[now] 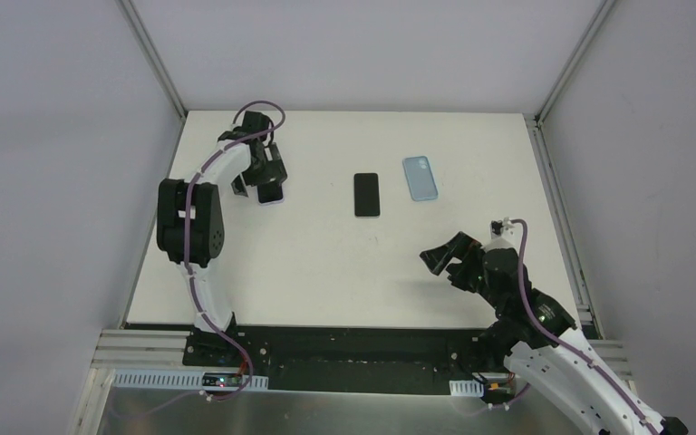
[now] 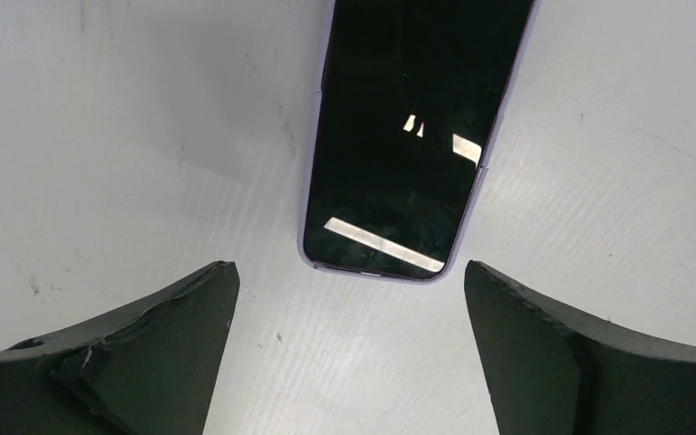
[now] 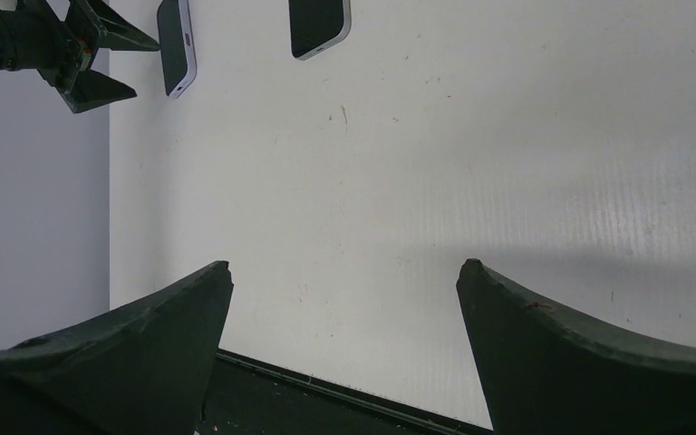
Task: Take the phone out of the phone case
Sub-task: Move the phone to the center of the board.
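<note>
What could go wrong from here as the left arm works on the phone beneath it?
1. The lavender-edged phone lies flat on the table, so the open left jaws might slide it rather than grip its thin sides.
2. The right jaws hang open well away from it, so nothing braces it if it shifts.

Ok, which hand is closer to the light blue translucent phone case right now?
Right. The right hand sits open on the near side of the light blue translucent phone case; the left hand is farther off to its left, beyond the black rectangular phone.
</note>
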Controlling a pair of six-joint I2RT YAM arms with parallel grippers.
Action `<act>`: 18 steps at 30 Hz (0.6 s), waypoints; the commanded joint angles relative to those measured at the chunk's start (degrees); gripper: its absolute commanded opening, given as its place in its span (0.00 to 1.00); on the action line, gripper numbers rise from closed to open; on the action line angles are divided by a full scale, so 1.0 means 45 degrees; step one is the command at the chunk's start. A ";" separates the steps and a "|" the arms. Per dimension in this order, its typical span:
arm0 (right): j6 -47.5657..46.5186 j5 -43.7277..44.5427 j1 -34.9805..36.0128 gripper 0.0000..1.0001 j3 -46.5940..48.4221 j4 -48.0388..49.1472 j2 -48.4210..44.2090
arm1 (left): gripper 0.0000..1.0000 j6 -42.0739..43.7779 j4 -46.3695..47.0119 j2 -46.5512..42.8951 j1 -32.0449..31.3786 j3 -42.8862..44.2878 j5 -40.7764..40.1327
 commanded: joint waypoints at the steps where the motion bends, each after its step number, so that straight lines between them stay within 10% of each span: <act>1: -0.0173 0.0097 -0.0027 0.99 0.0435 0.0164 0.0050 | 0.99 0.0460 -0.1174 0.0630 -0.0230 0.1093 -0.0483; 18: -0.0056 0.0110 -0.0044 0.99 0.0222 0.0193 -0.0216 | 0.95 0.0287 -0.1808 0.1464 -0.0749 0.2053 -0.0357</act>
